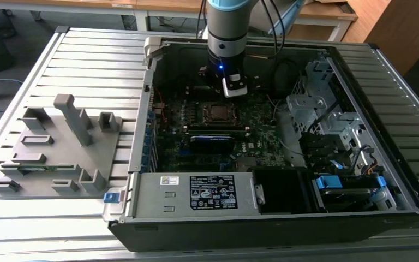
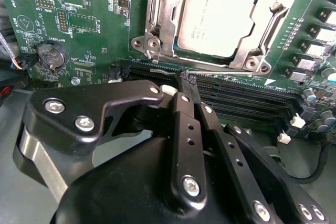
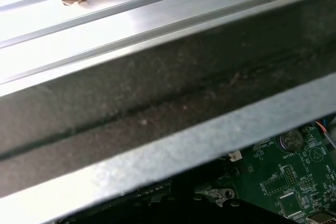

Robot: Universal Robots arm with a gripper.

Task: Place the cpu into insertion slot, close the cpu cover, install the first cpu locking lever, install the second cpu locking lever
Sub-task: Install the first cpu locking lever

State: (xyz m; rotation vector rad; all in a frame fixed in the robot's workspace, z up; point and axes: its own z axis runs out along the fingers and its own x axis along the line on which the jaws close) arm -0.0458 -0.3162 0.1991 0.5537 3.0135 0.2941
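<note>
while the gripper [image 2: 187, 78] is hanging with fingers pressed together, holding nothing i can make out, its tips are sitting right at a thin lever wire [image 2: 168, 70]. beyond it the cpu cover [image 2: 160, 19] is lying shut over the cpu [image 2: 218, 17], which is resting in the insertion slot [image 1: 217, 112], about six o'clock from the gripper in the exterior view; the lever latching is looking unfinished.

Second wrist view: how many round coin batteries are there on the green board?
1. The coin battery sits near an edge of the green board, apart from the cpu. The end effector may hide others.
</note>
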